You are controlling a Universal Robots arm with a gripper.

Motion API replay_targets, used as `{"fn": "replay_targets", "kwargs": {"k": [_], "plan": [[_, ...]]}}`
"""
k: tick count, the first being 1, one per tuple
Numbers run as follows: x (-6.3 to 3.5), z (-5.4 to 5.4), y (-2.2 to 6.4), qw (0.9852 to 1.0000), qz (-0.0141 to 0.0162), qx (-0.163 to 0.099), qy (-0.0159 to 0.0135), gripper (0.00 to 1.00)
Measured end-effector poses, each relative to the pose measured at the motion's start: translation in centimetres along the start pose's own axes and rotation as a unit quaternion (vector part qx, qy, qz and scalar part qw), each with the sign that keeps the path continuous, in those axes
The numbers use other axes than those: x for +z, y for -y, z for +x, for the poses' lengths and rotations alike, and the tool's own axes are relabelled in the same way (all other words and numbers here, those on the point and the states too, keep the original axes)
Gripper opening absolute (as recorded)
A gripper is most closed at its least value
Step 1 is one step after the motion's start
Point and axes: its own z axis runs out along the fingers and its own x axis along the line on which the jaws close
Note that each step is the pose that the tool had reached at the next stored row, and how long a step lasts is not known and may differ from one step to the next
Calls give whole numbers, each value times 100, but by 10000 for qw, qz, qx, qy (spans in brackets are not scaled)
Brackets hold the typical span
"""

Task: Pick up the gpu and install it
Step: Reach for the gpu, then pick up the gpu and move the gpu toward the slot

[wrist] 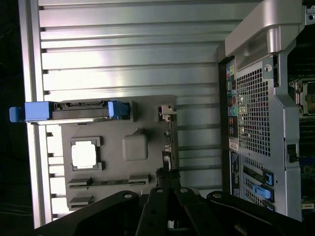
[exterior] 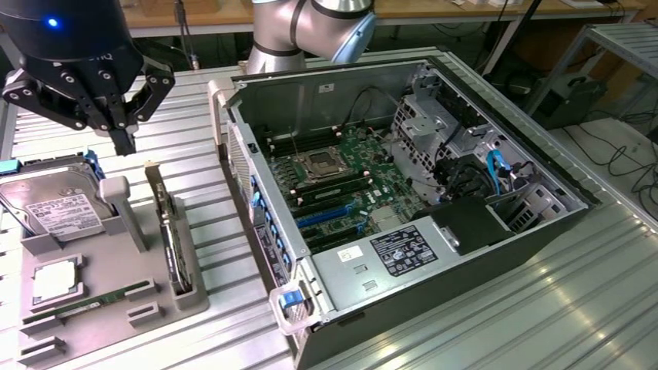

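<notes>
Grey tray (exterior: 98, 266) with gpu (exterior: 172, 235) on edge, just beneath gripper (exterior: 125, 145), fingers (exterior: 120, 123) closed, empty.

Ribbed metal table (exterior: 575, 308), bearing grey parts tray (exterior: 103, 262), open computer case (exterior: 452, 308)

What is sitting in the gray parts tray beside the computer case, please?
A hard drive, a CPU, a RAM stick and the gpu, standing on edge. The gpu's lower edge is hidden in its slot.
</notes>
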Motion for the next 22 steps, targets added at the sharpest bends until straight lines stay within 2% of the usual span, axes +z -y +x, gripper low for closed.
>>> {"fn": "replay_targets", "kwargs": {"k": [15,22], "plan": [[-7,-8,142,10000,0,-1,0,11],[-7,-8,143,10000,-5,0,0,11]]}}
